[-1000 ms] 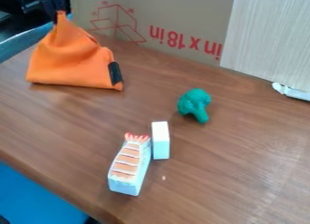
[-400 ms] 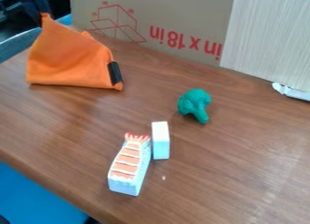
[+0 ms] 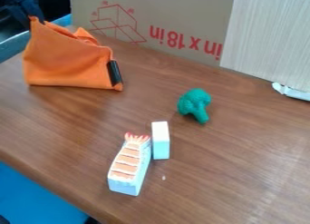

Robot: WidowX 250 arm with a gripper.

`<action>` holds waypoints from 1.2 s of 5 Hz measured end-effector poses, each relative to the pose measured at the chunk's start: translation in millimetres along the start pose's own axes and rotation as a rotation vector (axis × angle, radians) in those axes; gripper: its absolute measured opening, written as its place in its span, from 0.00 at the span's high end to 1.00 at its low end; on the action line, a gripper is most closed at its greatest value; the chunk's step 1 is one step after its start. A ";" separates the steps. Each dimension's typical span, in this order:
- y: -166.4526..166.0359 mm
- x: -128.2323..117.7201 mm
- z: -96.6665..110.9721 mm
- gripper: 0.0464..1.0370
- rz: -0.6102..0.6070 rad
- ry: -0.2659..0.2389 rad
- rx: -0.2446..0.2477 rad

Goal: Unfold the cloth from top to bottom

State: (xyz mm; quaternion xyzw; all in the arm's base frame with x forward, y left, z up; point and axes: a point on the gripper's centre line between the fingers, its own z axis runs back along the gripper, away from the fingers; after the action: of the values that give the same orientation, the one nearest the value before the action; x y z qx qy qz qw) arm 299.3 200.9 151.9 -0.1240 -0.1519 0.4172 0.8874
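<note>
Unfolding the orange cloth (image 3: 66, 57) by its raised corner

Find the black gripper (image 3: 31, 17) at upper left. Take its jaws as closed, pinching the cloth's peak, to judge by fabric drawn up to a point. Note the cloth just below and to the right, tented and folded over, lower edge resting on the wooden bench (image 3: 230, 177), black patch (image 3: 114, 73) at its right side. Call this the opening-out step, probably midway: corner lifted, layers not yet laid flat. Next, keep the pinch, draw the corner clear of the lower layer, then lower and release. Avoid letting go too soon and risking a slump back into folds.

Farther right, see the toy shrimp sushi (image 3: 128, 165), the white block (image 3: 160, 140) just beside, then the green toy broccoli (image 3: 194, 105), well apart from the cloth.
</note>
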 end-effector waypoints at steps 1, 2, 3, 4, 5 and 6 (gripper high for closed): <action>5.4 -18.0 8.3 0.97 -0.041 -0.001 -0.026; 12.1 -35.8 13.8 0.97 -0.076 -0.002 -0.042; 18.2 -54.2 16.7 0.97 -0.127 -0.009 -0.051; 27.0 -69.8 12.5 0.97 -0.170 -0.006 -0.052; 42.3 -87.7 7.7 0.97 -0.261 -0.027 -0.052; 58.2 -94.6 -1.9 0.97 -0.366 -0.055 -0.041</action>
State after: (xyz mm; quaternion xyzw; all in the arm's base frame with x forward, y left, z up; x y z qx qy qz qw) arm 201.8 163.2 114.2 -0.1010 -0.2049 0.2490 0.9412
